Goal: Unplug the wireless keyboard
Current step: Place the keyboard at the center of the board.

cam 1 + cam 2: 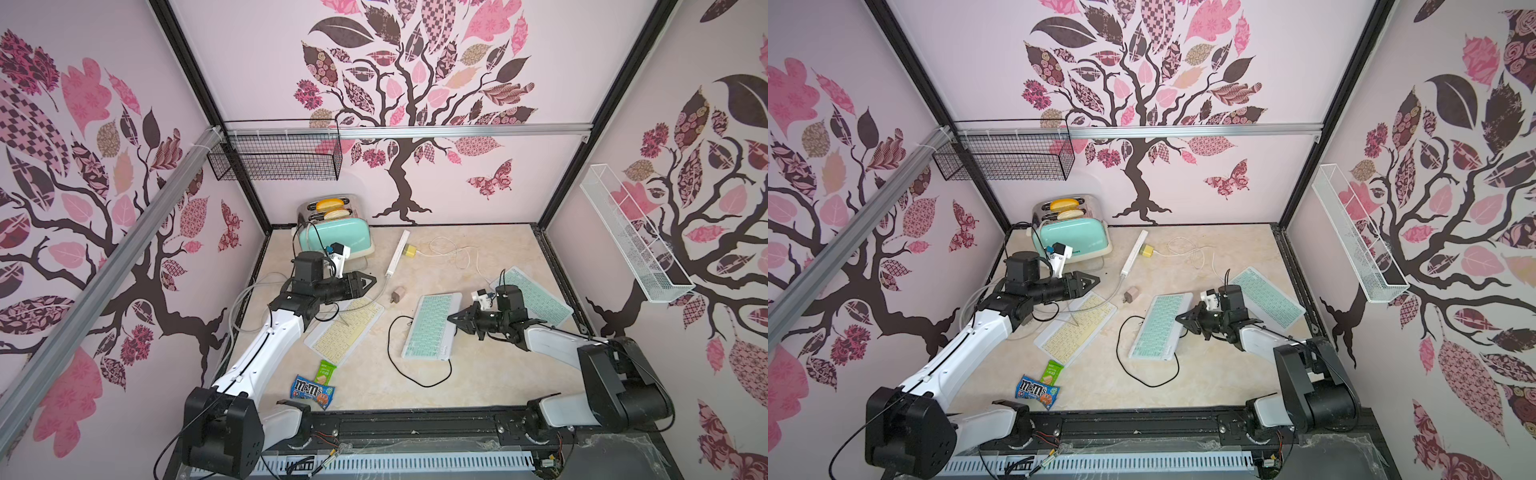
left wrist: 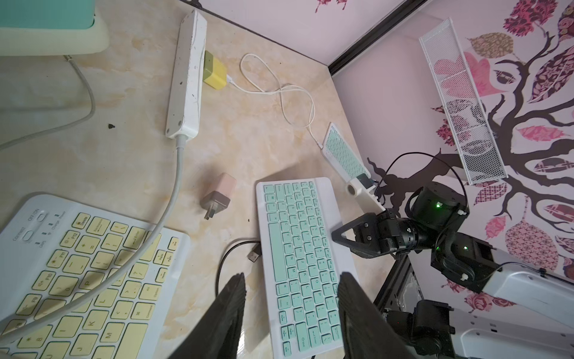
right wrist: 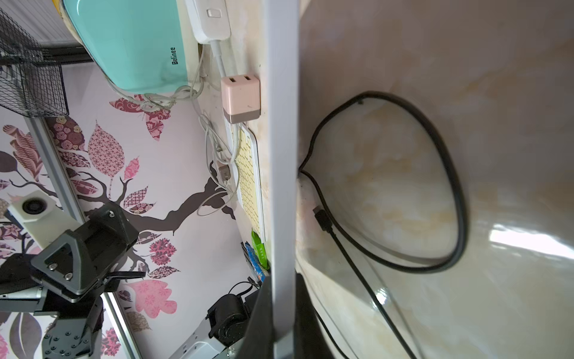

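Left tool [image 2: 292,276]: fingers apart, empty, near the small pink charger block [image 2: 219,194].
Right tool [image 1: 454,320]: clamped on the long edge of the mint-green wireless keyboard [image 1: 430,328].
Keyboard: just beside the charger, on the right arm's side.
Black cable [image 1: 392,349]: looped on the worktop [image 1: 478,374] near the charger; its small plug [image 3: 321,217] looks free of the keyboard.
Doing it well: steady the clamp, confirm the plug is out, then release gently.

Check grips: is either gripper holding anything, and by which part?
The right gripper is shut on the middle teal keyboard, clamping its long side edge nearest that arm. The left gripper is open and holds nothing.
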You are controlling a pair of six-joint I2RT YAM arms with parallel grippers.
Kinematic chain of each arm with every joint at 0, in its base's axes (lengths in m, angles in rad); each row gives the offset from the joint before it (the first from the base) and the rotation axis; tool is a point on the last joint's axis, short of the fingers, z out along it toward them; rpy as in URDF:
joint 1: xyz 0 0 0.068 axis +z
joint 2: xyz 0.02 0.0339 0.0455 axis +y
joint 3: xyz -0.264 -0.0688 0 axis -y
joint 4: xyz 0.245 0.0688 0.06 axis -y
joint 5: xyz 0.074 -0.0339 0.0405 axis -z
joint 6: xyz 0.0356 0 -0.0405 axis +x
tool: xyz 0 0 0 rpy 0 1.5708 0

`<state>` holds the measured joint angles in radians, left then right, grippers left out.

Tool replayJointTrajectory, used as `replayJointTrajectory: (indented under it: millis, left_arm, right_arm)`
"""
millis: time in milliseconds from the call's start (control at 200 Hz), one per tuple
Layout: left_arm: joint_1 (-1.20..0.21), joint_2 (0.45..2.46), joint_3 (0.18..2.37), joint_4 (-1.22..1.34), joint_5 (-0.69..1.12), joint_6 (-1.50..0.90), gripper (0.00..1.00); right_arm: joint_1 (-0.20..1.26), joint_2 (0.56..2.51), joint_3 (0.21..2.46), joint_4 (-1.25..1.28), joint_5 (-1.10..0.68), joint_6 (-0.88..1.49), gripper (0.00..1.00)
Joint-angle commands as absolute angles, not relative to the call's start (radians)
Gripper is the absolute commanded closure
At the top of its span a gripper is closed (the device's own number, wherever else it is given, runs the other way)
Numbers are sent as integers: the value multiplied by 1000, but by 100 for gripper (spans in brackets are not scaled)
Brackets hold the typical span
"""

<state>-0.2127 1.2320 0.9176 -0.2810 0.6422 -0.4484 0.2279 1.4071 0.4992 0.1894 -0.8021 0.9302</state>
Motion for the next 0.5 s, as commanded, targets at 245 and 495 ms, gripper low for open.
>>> replayJointTrajectory:
  millis: [245,495]
  left_arm:
    - [-292,1408,1096,-477,386,-211,46]
    - [-390,1654,1268,-477,127,-116,39]
  right_arm:
    - [229,1407,484,5,-633,773,45]
    - [229,1270,508,-231,-453,638,34]
